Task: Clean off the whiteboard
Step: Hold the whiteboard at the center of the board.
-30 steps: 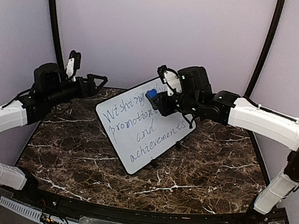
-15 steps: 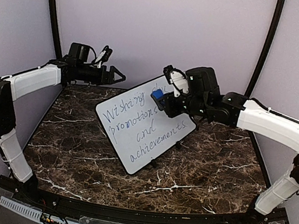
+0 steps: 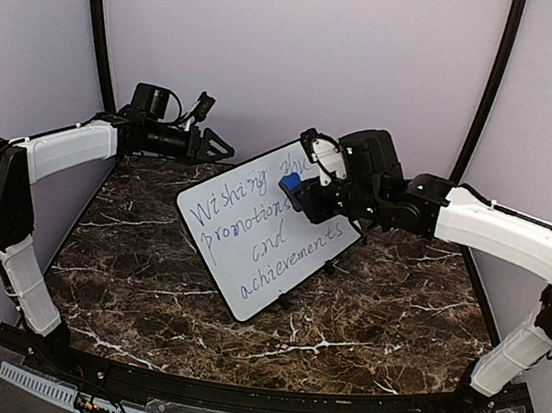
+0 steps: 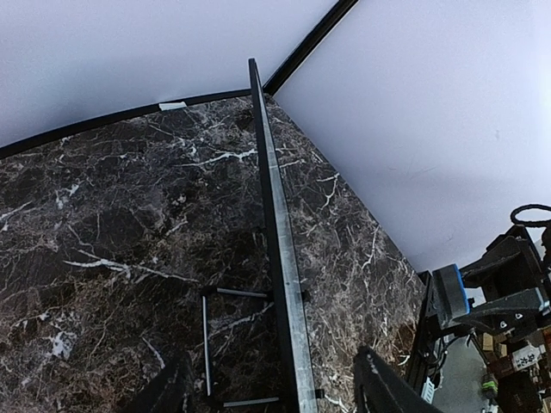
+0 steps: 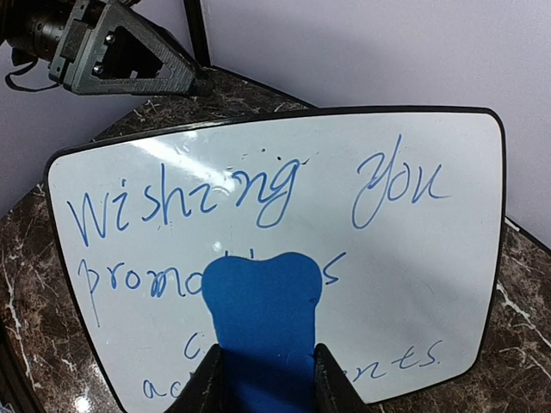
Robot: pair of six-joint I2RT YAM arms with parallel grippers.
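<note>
The whiteboard (image 3: 268,231) is stood near the middle of the desk (image 3: 147,271), leaned back on a thin wire stand (image 4: 211,344). It is a smooth, glossy white rectangle with rounded corners, bound in a narrow black frame. Blue-grey handwriting (image 5: 189,206) is spread over its face in several slanted lines. The desk is made of dark brown polished stone, veined with irregular white streaks. Plain pale walls (image 3: 295,48) are seen behind.

A small blue eraser (image 3: 287,182) is gripped by the right end effector (image 3: 293,191), whose jaws are closed narrowly on it. The eraser is held at the upper part of the board's face; whether it is pressed against the surface cannot be told.

The left end effector (image 3: 221,146) is held just behind the board's upper left corner. Its dark fingers are parted, and nothing is gripped between them.

From the right wrist, the board's face is shown squarely, with the writing legible and the eraser (image 5: 263,327) seen as a soft-edged blue block between two dark fingertips. From the left wrist, the board (image 4: 280,258) is shown edge-on as a thin dark strip lined up between the spread fingers, and the stand at its back is revealed. The board's back is not shown from above.
</note>
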